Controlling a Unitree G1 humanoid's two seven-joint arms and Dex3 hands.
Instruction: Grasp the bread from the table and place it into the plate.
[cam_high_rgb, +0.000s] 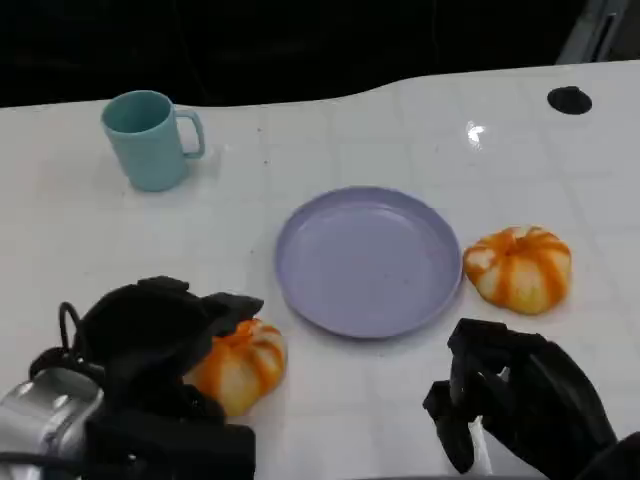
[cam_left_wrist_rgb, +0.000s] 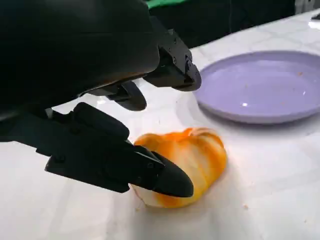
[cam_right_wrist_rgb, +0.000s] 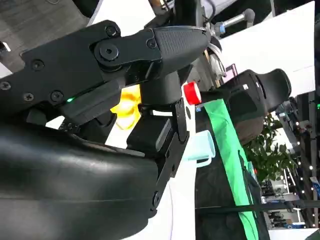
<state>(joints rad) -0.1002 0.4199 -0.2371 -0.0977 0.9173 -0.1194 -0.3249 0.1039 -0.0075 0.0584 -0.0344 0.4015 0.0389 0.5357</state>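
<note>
So the tabletop (cam_high_rgb: 90, 230) is plain white with a faint tile-like grid, glossy enough to catch a light glare, and behind its far edge the room just goes black. The near bread (cam_high_rgb: 240, 362) is a roundish orange-and-cream bun with pumpkin-style ribs, lying on the tabletop near the front-left rim of the lilac plate (cam_high_rgb: 368, 260), not touching it. In the left wrist view it looks a bit oblong, long axis running roughly toward the plate. The left hand (cam_high_rgb: 165, 345) has its fingers (cam_left_wrist_rgb: 165, 177) spread and is still reaching for the bread, not yet around it. A second bread (cam_high_rgb: 518, 266) sits just right of the plate. The right hand (cam_high_rgb: 505, 395) hovers near the front edge, fingers curled in, holding nothing. A teal mug (cam_high_rgb: 150, 138) stands far left.
</note>
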